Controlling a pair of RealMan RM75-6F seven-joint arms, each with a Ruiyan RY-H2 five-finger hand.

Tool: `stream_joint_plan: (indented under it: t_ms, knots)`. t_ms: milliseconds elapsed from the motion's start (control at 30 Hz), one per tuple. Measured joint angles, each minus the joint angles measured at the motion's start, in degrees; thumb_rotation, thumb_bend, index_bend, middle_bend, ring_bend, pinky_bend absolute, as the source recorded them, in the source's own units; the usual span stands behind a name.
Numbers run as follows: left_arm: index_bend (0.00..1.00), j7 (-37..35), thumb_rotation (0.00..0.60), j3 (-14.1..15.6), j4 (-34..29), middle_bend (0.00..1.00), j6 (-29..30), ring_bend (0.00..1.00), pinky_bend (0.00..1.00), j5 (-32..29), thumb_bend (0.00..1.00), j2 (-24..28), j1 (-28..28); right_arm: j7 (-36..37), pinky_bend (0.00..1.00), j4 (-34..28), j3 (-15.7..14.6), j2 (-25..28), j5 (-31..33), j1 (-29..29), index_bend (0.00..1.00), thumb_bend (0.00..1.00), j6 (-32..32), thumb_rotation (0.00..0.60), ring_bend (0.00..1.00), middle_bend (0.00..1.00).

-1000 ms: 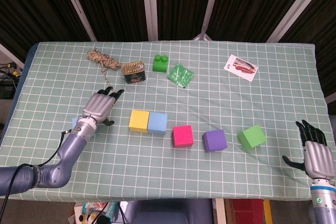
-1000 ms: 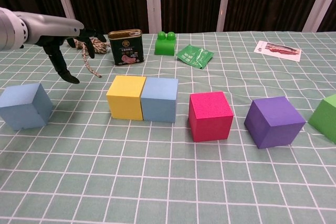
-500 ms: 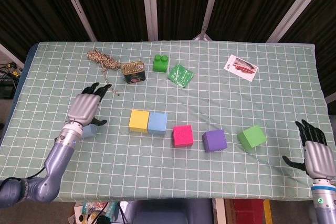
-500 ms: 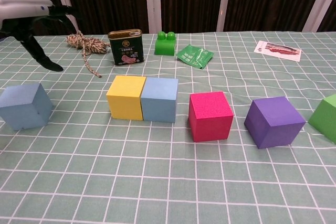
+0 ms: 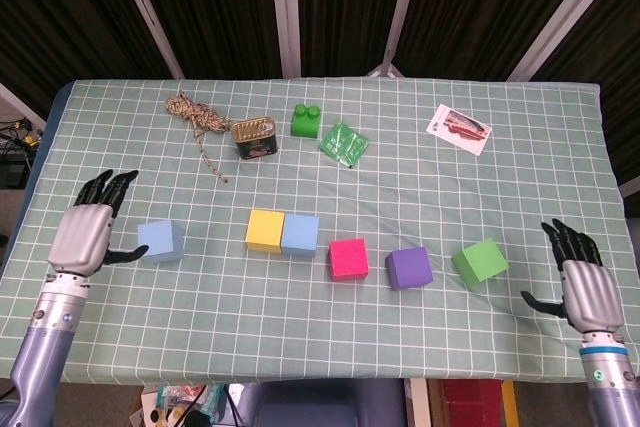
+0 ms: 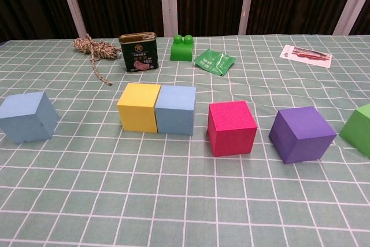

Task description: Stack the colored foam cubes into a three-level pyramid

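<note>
My fingers are spread and empty on both sides: my left hand (image 5: 88, 232) hangs at the left edge of the table (image 5: 120, 327) with its thumb pointing toward the lone blue cube (image 5: 161, 240) just beside it, not touching, and my right hand (image 5: 579, 275) hovers open off the right edge, near the green cube (image 5: 479, 260) but apart from it. Nothing is stacked yet. The yellow cube (image 5: 265, 230) and the second blue cube (image 5: 300, 234) sit touching side by side, which I judge to be the start of the bottom row; the pink cube (image 5: 348, 258) and the purple cube (image 5: 408, 267) lie loose to their right. So I take the step in hand to be finishing the base: the next move calls for reaching my right hand over to the pink cube.
</note>
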Motion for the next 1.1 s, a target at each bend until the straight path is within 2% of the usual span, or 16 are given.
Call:
stream_joint_plan:
  t_ms: [233,467,600,767,900,1100]
  knots:
    - [0.00,-3.0,0.600,-1.3,-0.9,0.09,0.9,0.00,0.08,2.2,0.13,2.3,1.7,0.3,0.00,-2.3,3.2,0.5,-1.7,6.3,0.00,0.18,-5.5,0.600,0.00,0.00]
    - [0.00,-5.1,0.600,-2.9,-0.6,0.09,-1.2,0.00,0.08,2.0,0.13,3.9,2.7,1.9,0.00,-4.4,8.0,1.7,-1.0,16.8,0.00,0.18,-17.6,0.600,0.00,0.00]
    - [0.00,-6.1,0.600,-4.0,-0.7,0.09,-1.5,0.00,0.08,1.8,0.13,4.7,3.2,1.6,0.00,-6.3,9.7,0.8,0.8,22.5,0.00,0.18,-23.6,0.600,0.00,0.00]
    - [0.00,-7.4,0.600,-5.4,-1.2,0.09,-1.3,0.00,0.08,2.1,0.13,6.3,4.0,-1.8,0.00,-8.7,10.3,-2.0,5.5,28.2,0.00,0.18,-28.6,0.600,0.00,0.00]
    - [0.00,-8.1,0.600,-6.1,-1.4,0.09,-1.2,0.00,0.08,2.4,0.13,7.2,4.8,-6.5,0.00,-10.0,10.0,-4.7,10.0,31.4,0.00,0.18,-29.9,0.600,0.00,0.02]
    - [0.00,-9.3,0.600,-7.2,-1.3,0.09,-1.8,0.00,0.08,2.0,0.13,8.1,5.6,-14.4,0.00,-10.8,8.6,-9.3,17.3,35.2,0.00,0.18,-28.6,0.600,0.04,0.16]
